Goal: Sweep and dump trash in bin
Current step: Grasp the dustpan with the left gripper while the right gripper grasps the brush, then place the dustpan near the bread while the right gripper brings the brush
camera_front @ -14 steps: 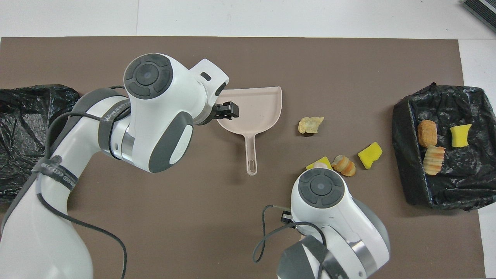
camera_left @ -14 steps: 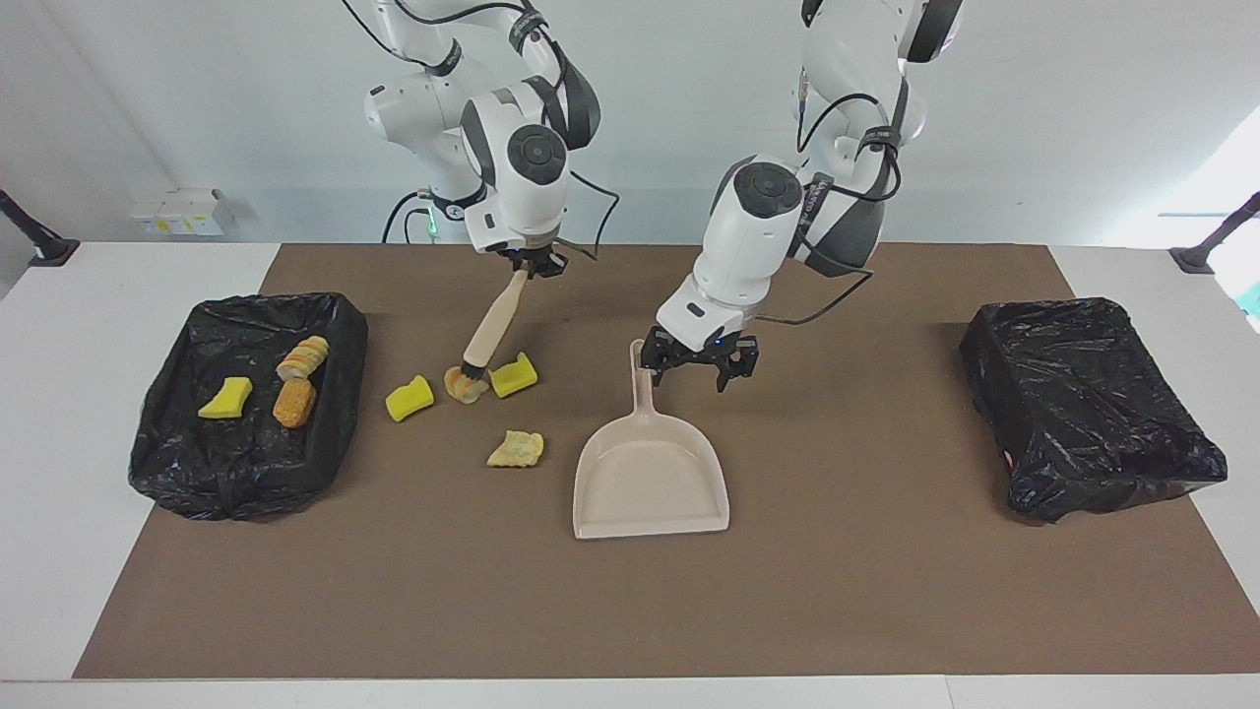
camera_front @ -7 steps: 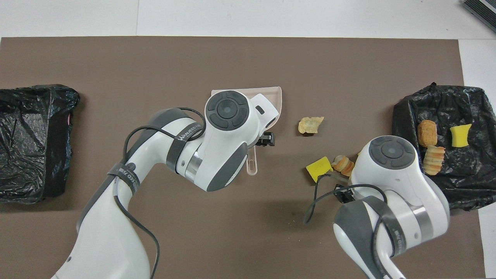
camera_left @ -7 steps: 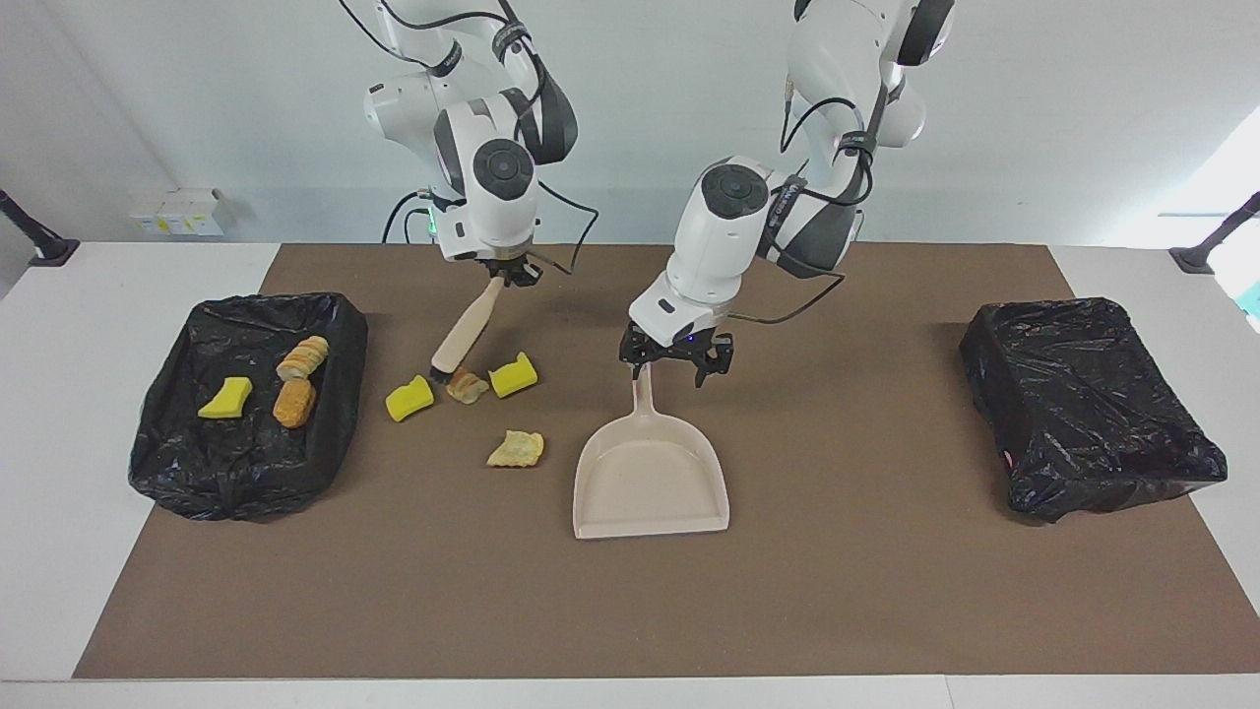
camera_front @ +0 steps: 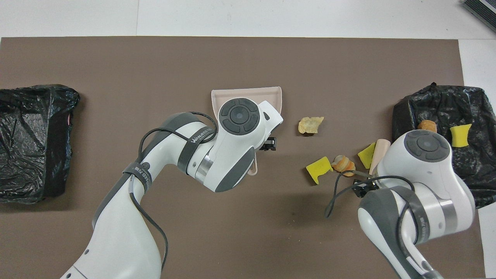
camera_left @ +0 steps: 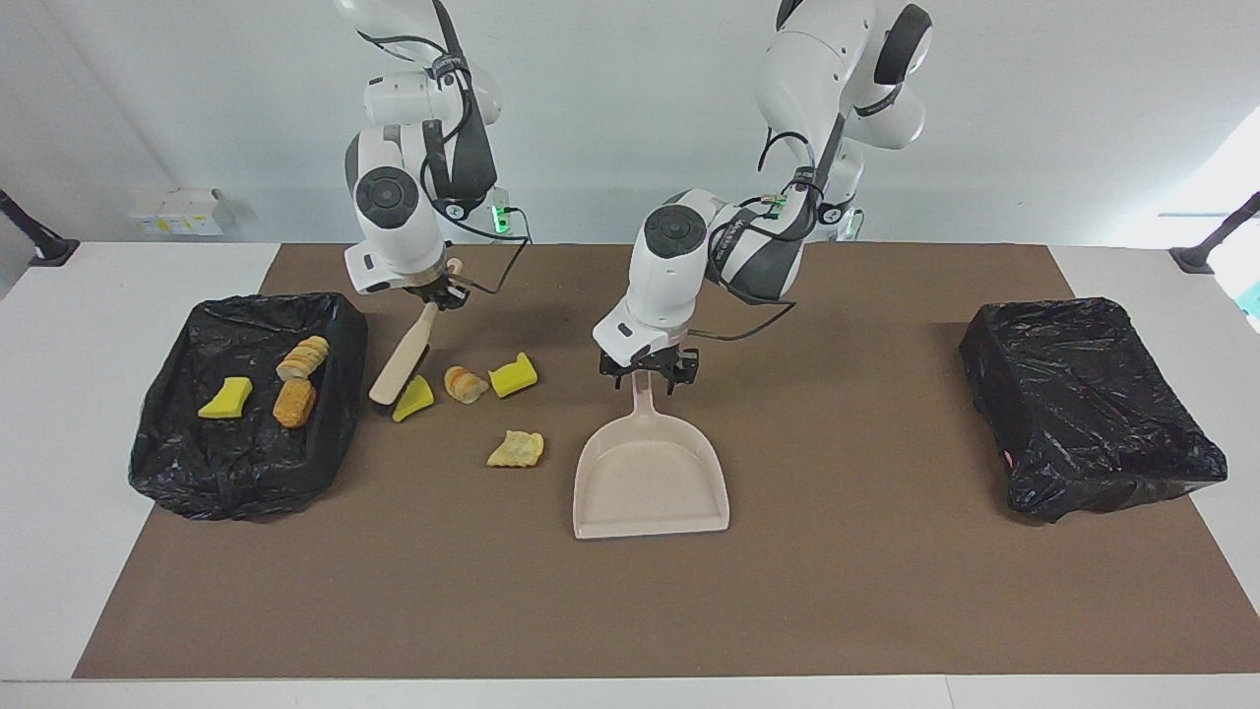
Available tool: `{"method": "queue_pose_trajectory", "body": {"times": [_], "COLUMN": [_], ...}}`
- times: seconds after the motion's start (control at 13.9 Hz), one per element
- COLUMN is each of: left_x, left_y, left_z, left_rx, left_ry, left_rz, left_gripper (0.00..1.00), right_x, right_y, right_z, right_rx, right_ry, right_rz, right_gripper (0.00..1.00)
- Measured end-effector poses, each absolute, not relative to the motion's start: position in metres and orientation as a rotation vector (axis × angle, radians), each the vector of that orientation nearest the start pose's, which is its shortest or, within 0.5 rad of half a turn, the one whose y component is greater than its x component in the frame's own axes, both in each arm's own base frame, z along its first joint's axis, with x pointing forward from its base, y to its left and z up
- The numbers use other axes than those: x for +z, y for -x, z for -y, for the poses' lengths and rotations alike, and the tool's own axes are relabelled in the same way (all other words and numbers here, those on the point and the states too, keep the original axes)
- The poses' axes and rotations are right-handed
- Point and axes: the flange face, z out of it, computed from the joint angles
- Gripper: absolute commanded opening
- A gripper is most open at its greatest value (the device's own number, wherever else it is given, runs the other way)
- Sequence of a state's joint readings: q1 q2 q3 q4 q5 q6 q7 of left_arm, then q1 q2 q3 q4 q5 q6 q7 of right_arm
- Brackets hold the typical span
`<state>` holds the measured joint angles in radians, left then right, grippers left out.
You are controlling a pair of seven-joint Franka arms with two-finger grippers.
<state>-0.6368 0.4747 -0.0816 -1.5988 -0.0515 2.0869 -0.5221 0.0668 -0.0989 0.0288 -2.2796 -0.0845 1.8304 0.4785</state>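
high facing view, steep overhead, shared table (camera_left: 59, 394)

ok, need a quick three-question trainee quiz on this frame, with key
1. How many scraps lie loose on the mat, outside the bin?
2. True or false: the dustpan has a scrap in it.
3. What does the right gripper hold? A) dustpan B) brush C) sponge

Key: 1) four; three more are in the bin. 2) False, it is empty. 3) B, the brush, head down beside a yellow scrap.
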Motion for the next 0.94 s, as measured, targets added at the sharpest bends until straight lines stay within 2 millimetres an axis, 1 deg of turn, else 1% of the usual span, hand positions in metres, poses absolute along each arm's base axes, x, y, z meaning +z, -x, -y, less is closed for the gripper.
{"method": "queue_pose_trajectory", "body": {"times": [0.07, 0.14, 0.22, 0.5, 0.65, 0.72, 0.79, 0.86, 0.94], "left_x": [0.356, 0.355, 0.355, 0.358, 0.361, 0.365, 0.371, 0.381, 0.395], "left_y": [-0.516, -0.514, -0.514, -0.519, -0.52, -0.52, -0.522, -0.526, -0.53], "left_z": [0.447, 0.447, 0.447, 0.441, 0.438, 0.437, 0.432, 0.421, 0.407], "left_rx": [0.066, 0.07, 0.072, 0.061, 0.03, 0.018, 0.016, 0.027, 0.043], "left_ry": [3.203, 3.201, 3.201, 3.191, 3.159, 3.148, 3.137, 3.12, 3.101], "left_rz": [-0.26, -0.253, -0.238, -0.205, -0.24, -0.28, -0.339, -0.411, -0.484], "left_gripper": [0.6, 0.13, 0.0, 0.0, 0.0, 0.0, 0.0, 0.0, 0.0], "right_x": [0.372, 0.372, 0.371, 0.368, 0.363, 0.36, 0.357, 0.353, 0.351], "right_y": [-0.458, -0.458, -0.458, -0.456, -0.456, -0.457, -0.458, -0.458, -0.458], "right_z": [-0.032, -0.029, -0.029, -0.029, -0.029, -0.03, -0.034, -0.043, -0.058], "right_rx": [0.523, 0.528, 0.535, 0.562, 0.557, 0.546, 0.541, 0.535, 0.52], "right_ry": [3.224, 3.224, 3.226, 3.217, 3.205, 3.201, 3.192, 3.167, 3.142], "right_rz": [-0.549, -0.516, -0.456, -0.097, 0.014, 0.039, 0.053, 0.066, 0.084], "right_gripper": [0.0, 0.0, 0.0, 0.0, 0.0, 0.0, 0.0, 0.0, 0.0]}}
